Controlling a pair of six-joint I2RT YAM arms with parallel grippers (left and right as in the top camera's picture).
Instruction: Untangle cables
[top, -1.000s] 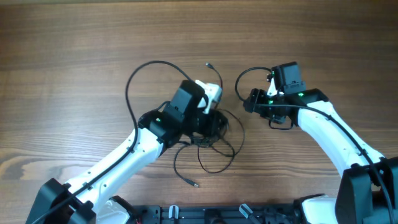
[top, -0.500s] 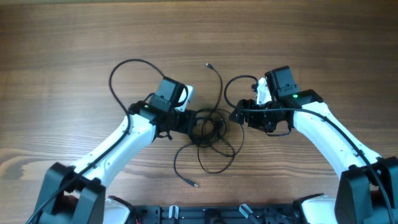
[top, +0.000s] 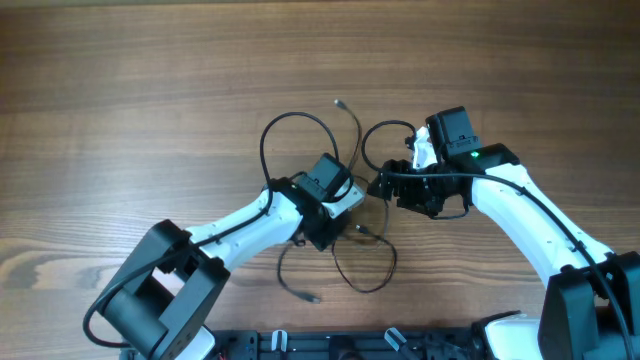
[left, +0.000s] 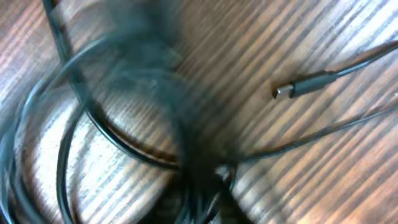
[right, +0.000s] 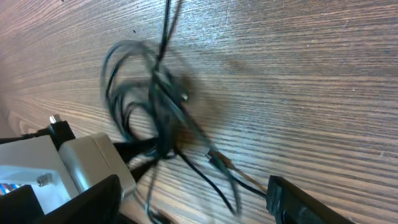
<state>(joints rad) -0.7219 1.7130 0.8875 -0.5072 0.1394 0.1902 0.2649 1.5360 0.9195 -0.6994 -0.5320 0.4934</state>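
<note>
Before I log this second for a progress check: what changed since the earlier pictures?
The left claw swung out left, then back onto the cables and shut; grip unconfirmed. Their lower loop shifted right. The right claw edged left, staying open.

Overhead: far, straight down, took in the whole table (top: 120, 70). Left wrist: very close, blurred, faced down onto cables (left: 311, 82). Right wrist: near, low, oblique. All three shared the cables.

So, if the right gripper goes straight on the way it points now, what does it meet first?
Probably the tangled cables: they lie right ahead of the open right gripper, with the left gripper just behind them. Height is unclear, so it might pass over them.
</note>
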